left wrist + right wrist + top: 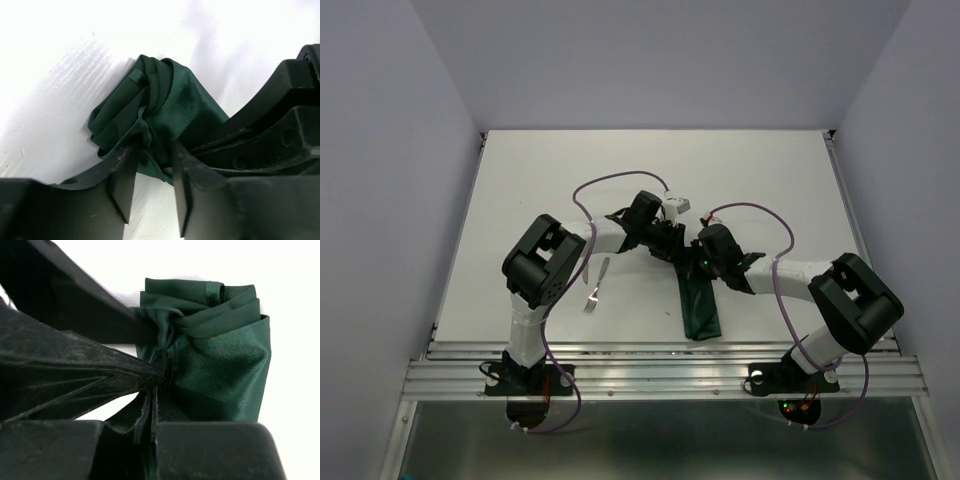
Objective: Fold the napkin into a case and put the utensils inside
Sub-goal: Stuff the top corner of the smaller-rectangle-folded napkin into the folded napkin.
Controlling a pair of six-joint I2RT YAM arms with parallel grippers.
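Observation:
The dark green napkin [701, 306] lies as a long narrow strip right of centre, its far end bunched up [150, 100] [220, 355]. Whether it forms a case I cannot tell. Both grippers meet at that far end. My left gripper [672, 244] [152, 155] stands open, fingertips [122, 167] touching the gathered cloth, bare table showing between the jaws. My right gripper [696, 264] [155, 390] is shut on a fold of the napkin. The utensils lie to the left on the table: a fork [591, 296] and, just beyond it, a knife [603, 270].
White table [540, 190] with raised rails at left and right and a metal frame [660, 372] along the near edge. Purple cables [610, 182] loop above both arms. The right arm's black fingers [265, 130] crowd the left wrist view.

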